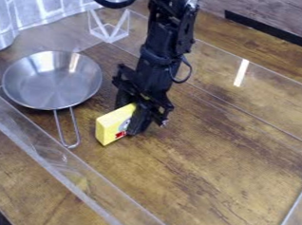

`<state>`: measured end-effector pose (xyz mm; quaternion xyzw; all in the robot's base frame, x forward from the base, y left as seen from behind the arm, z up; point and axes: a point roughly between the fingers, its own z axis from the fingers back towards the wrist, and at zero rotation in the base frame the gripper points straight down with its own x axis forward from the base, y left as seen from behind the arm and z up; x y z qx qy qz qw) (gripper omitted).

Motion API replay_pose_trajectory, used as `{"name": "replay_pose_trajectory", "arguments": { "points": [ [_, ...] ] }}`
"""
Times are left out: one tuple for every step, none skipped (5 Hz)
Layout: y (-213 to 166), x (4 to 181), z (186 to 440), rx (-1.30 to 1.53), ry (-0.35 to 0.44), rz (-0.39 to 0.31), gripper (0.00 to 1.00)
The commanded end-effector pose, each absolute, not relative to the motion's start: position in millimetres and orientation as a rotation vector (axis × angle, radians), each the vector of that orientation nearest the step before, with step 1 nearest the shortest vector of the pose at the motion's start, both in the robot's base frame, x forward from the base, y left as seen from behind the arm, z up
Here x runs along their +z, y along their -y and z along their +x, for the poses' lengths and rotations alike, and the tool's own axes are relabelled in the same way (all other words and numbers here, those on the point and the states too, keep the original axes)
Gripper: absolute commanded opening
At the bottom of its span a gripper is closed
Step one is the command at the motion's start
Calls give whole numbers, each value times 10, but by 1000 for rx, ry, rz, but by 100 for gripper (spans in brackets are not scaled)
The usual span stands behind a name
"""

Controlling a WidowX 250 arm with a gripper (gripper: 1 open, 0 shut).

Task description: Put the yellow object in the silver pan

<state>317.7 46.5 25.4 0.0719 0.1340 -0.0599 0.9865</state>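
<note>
Now | gripper (142, 117) clamped on yellow object (112, 128), far fingertip hid behind it | silver pan (47, 79) apart, handle fully visible

A dark wooden surface (228, 156) with clear plastic strips across it carries a clear wire-like stand (110, 25) at the far left, near pale curtains (38, 9).

Black robot arm's pincer (138, 120) closed on yellow block (113, 127) resting tilted on wooden counter (228, 156), empty silver pan (49, 79) apart at left
</note>
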Motion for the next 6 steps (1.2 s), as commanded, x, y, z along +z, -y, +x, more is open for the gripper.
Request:
{"name": "replay_pose_trajectory", "arguments": {
  "points": [
    [-534, 535, 3243, -114, -205, 163, 0],
    [-561, 606, 3237, -125, -206, 177, 0],
    [-587, 702, 3232, -140, -203, 197, 0],
    [-630, 955, 3216, -155, -173, 233, 0],
    [-749, 1282, 3162, -139, -137, 269, 0],
    [-880, 1574, 3101, -112, -112, 300, 0]
  ]
}}
